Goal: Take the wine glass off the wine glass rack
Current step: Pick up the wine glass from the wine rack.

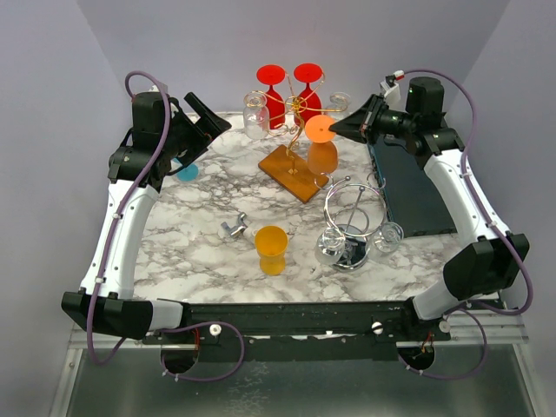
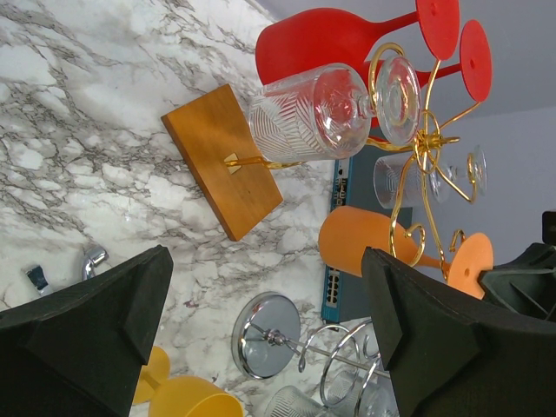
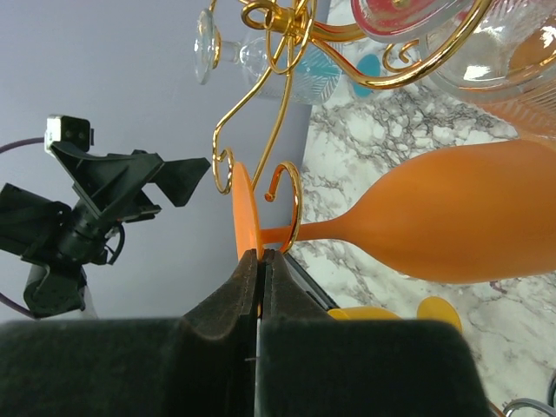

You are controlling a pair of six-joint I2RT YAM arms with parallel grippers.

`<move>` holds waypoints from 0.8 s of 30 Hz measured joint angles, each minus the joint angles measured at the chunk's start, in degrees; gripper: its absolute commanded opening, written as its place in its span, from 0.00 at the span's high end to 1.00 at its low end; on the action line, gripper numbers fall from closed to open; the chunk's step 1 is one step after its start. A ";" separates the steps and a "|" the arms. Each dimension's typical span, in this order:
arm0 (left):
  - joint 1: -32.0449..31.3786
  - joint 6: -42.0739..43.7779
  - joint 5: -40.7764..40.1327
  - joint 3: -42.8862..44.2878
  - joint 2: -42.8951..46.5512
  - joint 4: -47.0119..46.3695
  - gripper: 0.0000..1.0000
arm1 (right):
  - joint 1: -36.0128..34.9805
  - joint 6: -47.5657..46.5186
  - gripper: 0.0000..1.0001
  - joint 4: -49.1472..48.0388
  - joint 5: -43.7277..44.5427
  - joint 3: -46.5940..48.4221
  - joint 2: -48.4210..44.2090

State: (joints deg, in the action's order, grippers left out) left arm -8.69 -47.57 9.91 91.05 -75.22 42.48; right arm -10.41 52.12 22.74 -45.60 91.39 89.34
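Black fingers of the right gripper (image 3: pixel 259 261) fill the bottom of the right wrist view. Its jaws are pressed together on the rim of the flat round foot of the orange wine glass (image 3: pixel 452 221). That glass is opaque, matte orange all over, with a long tulip-shaped bowl, a thin stem and a disc foot. It hangs foot-up, its stem caught in a curled hook of the gold wire rack (image 2: pixel 425 142), on the side of the rack that faces the near edge of the table (image 1: pixel 200 217).

The rack stands on a wooden base (image 1: pixel 291 171) by the middle of the table's far edge. Two red glasses (image 1: pixel 287 91) hang on its far side and a clear patterned glass (image 1: pixel 255 117) on its left side.

The left gripper (image 2: pixel 265 254) hovers near the far left corner with its jaws spread wide and nothing between them, pointing toward the rack.

A yellow glass (image 1: pixel 271 249) stands by the middle of the near edge, and a chrome rack (image 1: pixel 347 230) sits toward the near right corner.
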 measured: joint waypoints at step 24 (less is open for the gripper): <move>0.00 -0.46 0.00 0.00 0.22 0.02 0.01 | 0.00 7.93 0.99 -3.85 0.35 -2.84 -2.80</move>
State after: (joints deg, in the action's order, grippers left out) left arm -8.69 -48.03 9.91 91.05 -75.00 42.50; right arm -10.41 60.05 18.90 -45.25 88.55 86.54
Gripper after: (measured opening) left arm 0.987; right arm 0.014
